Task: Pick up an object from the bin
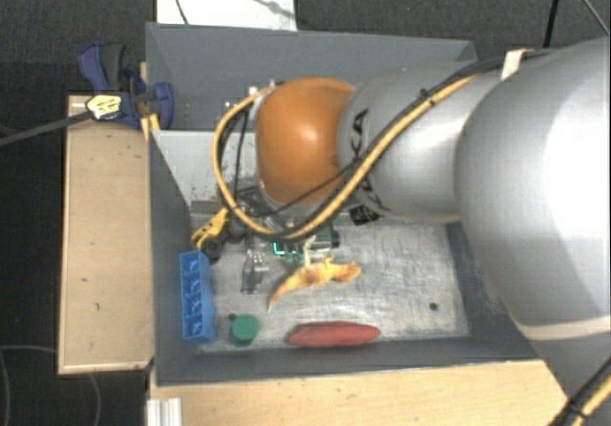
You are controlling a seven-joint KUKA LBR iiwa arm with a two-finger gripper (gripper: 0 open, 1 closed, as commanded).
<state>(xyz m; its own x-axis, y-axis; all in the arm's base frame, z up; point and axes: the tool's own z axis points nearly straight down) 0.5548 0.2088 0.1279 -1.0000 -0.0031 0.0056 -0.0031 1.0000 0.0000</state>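
Five loose things in grey metal bin. End effector low over bin floor, left of middle; apart or together, cannot tell. Nearest: yellow-orange curved banana-like piece just right of it, small yellow-and-black thing up-left. Blue ridged plastic block, green round cap, red oblong piece farther off. Risk: descent lands beside curved piece, nudges it aside, closes on nothing.
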